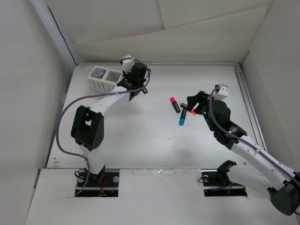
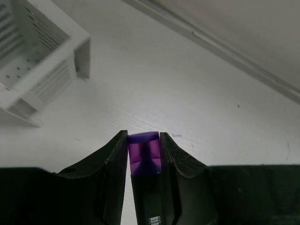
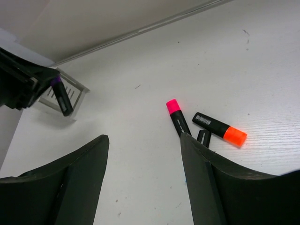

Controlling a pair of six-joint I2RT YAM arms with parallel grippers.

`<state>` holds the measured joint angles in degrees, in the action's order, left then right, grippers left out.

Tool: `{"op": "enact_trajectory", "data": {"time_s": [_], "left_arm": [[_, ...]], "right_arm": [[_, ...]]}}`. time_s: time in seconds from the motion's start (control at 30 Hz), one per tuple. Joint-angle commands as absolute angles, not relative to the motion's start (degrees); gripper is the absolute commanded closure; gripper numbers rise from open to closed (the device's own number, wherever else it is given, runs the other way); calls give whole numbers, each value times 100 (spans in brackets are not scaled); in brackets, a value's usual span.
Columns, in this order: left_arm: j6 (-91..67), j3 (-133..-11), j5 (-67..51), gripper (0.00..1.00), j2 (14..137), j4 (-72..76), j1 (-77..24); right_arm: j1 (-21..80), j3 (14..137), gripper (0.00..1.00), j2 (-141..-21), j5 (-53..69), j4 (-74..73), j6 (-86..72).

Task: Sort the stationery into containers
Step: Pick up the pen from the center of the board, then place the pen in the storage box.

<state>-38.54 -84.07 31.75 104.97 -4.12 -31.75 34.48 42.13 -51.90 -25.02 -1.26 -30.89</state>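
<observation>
A: Biggest after the bench [image 1: 154, 145]?
B: White slatted box [image 1: 101, 86], ahead and to the left of the left end effector [image 2: 144, 136], near but apart.
A: Gripping anything?
B: Clamped narrow on a purple-tipped pen [image 2: 144, 152], held above the bench.
A: And the right end effector [image 3: 143, 136]?
B: Spread wide, holding nothing. Just ahead, beside its right finger: pink-tipped pen [image 3: 177, 117], orange-tipped pen [image 3: 219, 129], blue-tipped pen [image 1: 182, 118], bunched close on the bench.
A: Smallest?
B: Round greyish piece [image 1: 98, 72], in the box compartment farther from the left end effector.
</observation>
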Motion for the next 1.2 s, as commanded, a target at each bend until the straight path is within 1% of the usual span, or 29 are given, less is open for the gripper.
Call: {"op": "enact_trajectory", "data": {"time_s": [0.0, 0.17, 0.3, 0.43, 0.6, 0.83, 1.17], "left_arm": [[-3631, -8735, 3111, 98, 10108, -431, -2849], [-3411, -9526, 2997, 98, 10187, -904, -2005], [-2989, -10001, 3462, 98, 10362, -967, -1653], [-2567, -10362, 4287, 96, 10608, -967, -1582], [-1891, -10643, 5175, 96, 10968, -616, -1582], [-1046, -11074, 5800, 95, 11689, -237, -1530], [-98, -11021, 6117, 95, 12067, 755, -1529]], "right_arm": [[3419, 4166, 31, -5054, -2391, 44, -3111], [3419, 4166, 31, -5001, -2338, 44, -3111], [3419, 4166, 31, -5001, -2215, 44, -3111], [3419, 4166, 31, -5001, -2215, 44, -3111], [3419, 4166, 31, -5001, -2163, 44, -3111], [3419, 4113, 31, -4948, -2162, 96, -3111], [3419, 4113, 30, -5062, -2162, 97, -3111]]}}
